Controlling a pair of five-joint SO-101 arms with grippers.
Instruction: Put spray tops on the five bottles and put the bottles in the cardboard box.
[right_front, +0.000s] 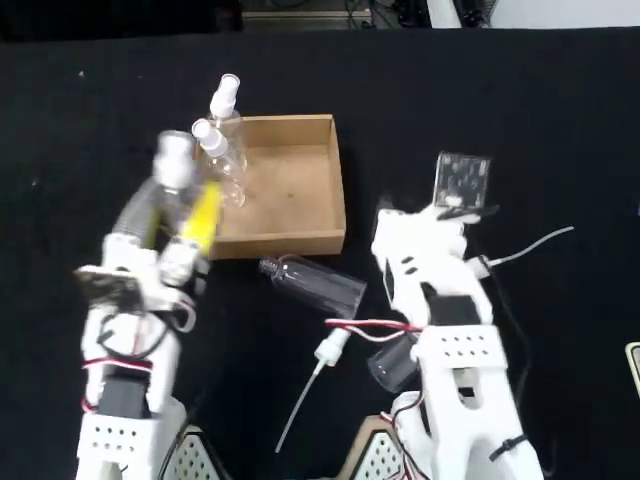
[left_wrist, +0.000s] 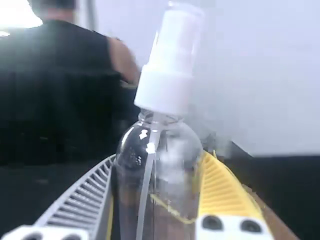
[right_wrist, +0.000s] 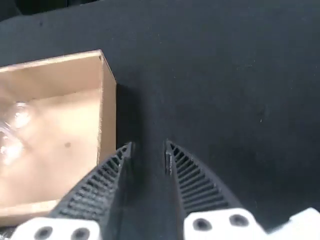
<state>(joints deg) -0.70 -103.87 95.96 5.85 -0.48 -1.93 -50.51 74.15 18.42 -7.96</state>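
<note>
I grip the clear plastic bottle with a white spray top (left_wrist: 155, 142) by its body in my left gripper (left_wrist: 160, 167), over the left side of the brown cardboard box (right_front: 290, 243), so it can go down beside the two capped bottles (right_front: 230, 115) standing there. My right gripper (right_wrist: 149, 147) hangs slightly parted and empty above the black table (right_wrist: 225, 75), just beside the box. An uncapped clear bottle (right_front: 315, 285) and a loose white spray top (right_front: 330, 350) lie near it.

No lettering, label, number or sign is legible on the cardboard box (right_front: 300, 240), on any clear bottle (right_front: 312, 283) or on any white spray top (right_front: 331, 349).
</note>
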